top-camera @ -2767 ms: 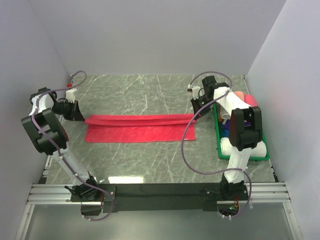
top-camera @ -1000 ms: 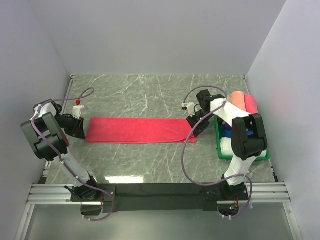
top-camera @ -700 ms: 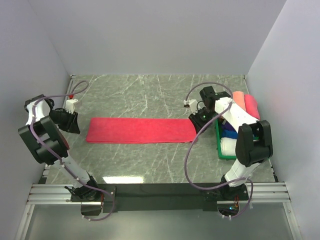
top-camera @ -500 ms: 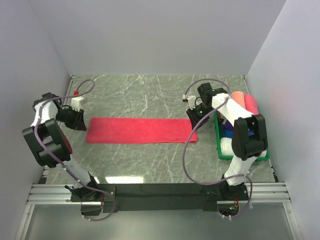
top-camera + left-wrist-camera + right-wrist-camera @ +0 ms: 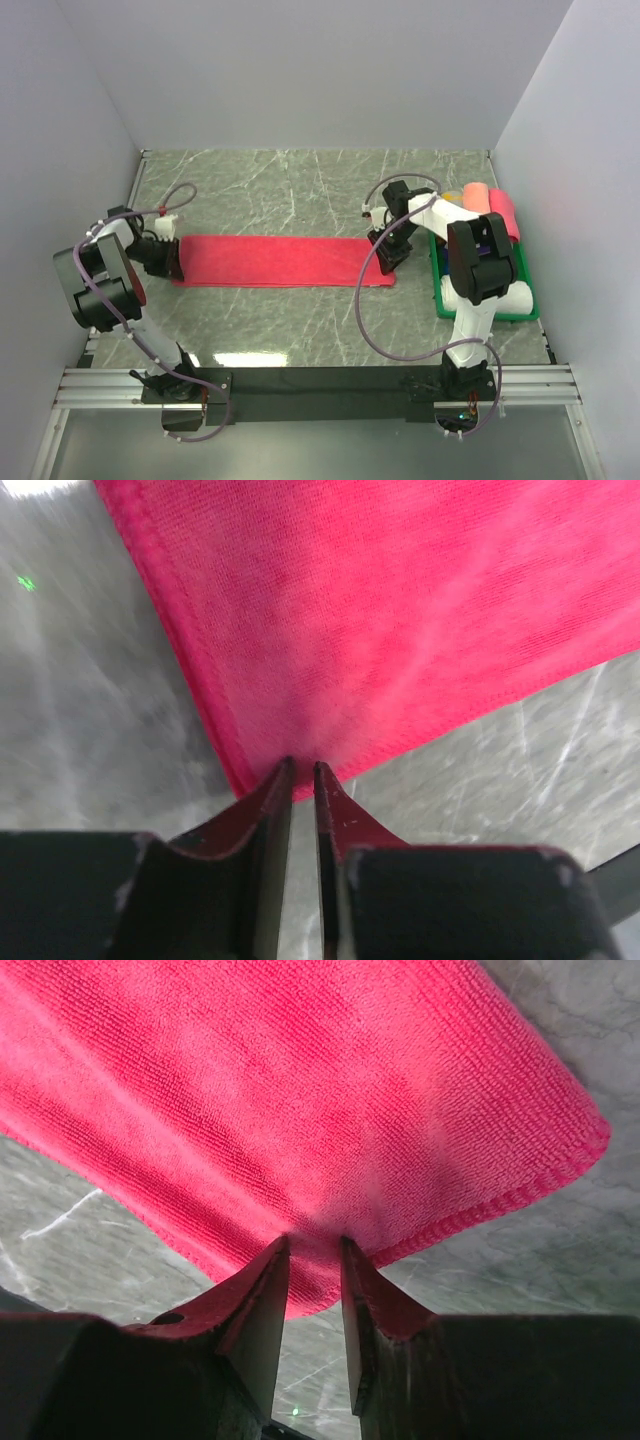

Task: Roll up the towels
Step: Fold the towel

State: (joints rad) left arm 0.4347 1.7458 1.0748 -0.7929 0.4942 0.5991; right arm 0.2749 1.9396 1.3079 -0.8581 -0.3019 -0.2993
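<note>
Red towel [image 5: 275,261] — a long folded strip lying flat mid-table on the marble table [image 5: 300,190]. Left gripper [image 5: 302,765] and right gripper [image 5: 314,1240] each reach for its hem at opposite ends — probably best to move both together, level and taut, keeping the edges aligned.

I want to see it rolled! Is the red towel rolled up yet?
Not yet. The red towel lies flat as a long strip.

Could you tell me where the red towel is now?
Top view: the red towel lies flat on the table between the left gripper and right gripper.
</note>
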